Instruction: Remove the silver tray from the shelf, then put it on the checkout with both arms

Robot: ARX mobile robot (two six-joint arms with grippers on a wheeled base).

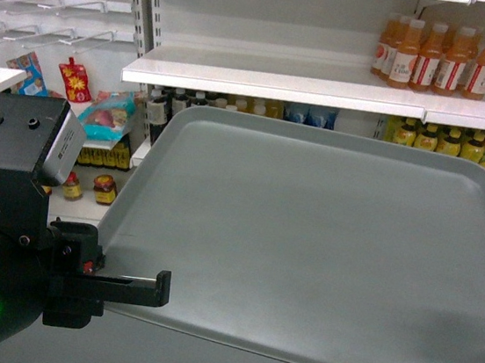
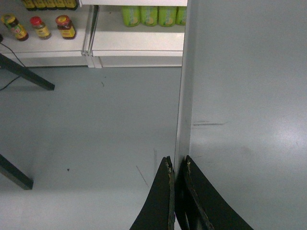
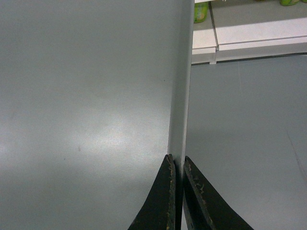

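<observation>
Head view: silver tray (image 1: pixel 305 251), grey-green, rounded corners, low rim; fills most of the frame, held up in the air in front of the shelf (image 1: pixel 272 85), clear of its boards, far edge raised toward the camera's upper field. Left arm (image 1: pixel 6 232), black, green light lit, at lower left; left gripper (image 1: pixel 137 285) at the tray's left edge, one thin finger lying over the rim. Right gripper outside this frame. Shelf boards glossy white; orange juice bottles (image 1: pixel 439 57) on the upper right board; a row of bottles behind the tray's far edge; red-lidded jars (image 1: pixel 104 188) and snack packets (image 1: pixel 109 116) lower left.

Left wrist view: left gripper (image 2: pixel 178 165), two black fingers pinched tight on the tray's rim (image 2: pixel 184 86), one finger each side of the edge. Tray surface to the right, grey floor (image 2: pixel 86 129) well below to the left. Lower shelf board with jars (image 2: pixel 41 27) and green bottles (image 2: pixel 151 14) at top.

Right wrist view: right gripper (image 3: pixel 177 163), fingers clamped on the opposite rim (image 3: pixel 180 96) of the tray, tray surface to the left, floor to the right, shelf base at top right
</observation>
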